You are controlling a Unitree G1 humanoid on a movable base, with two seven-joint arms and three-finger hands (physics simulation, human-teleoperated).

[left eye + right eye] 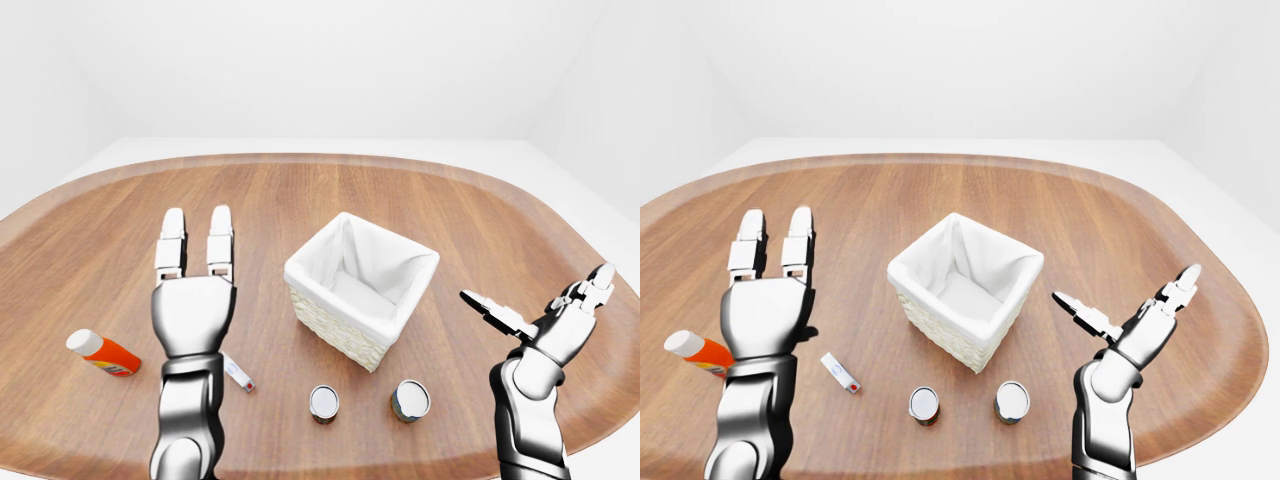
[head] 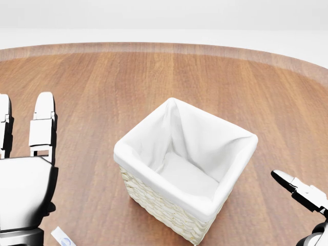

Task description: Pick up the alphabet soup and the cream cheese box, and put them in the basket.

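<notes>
In the eye views two cans stood upright, lids up: one (image 1: 324, 403) at 6 o'clock of the basket (image 1: 361, 290), the other (image 1: 410, 399) at 5; which was the alphabet soup could not be told. The small flat box (image 1: 840, 372) lay lengthwise toward 10 o'clock. Left hand (image 1: 192, 300) and right hand (image 1: 545, 318) were spread open, empty. The head view omitted both cans and the orange bottle (image 1: 102, 353).

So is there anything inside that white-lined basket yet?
No, the head view looks straight into the basket and shows only its bare white lining, with no can or box in it.
</notes>
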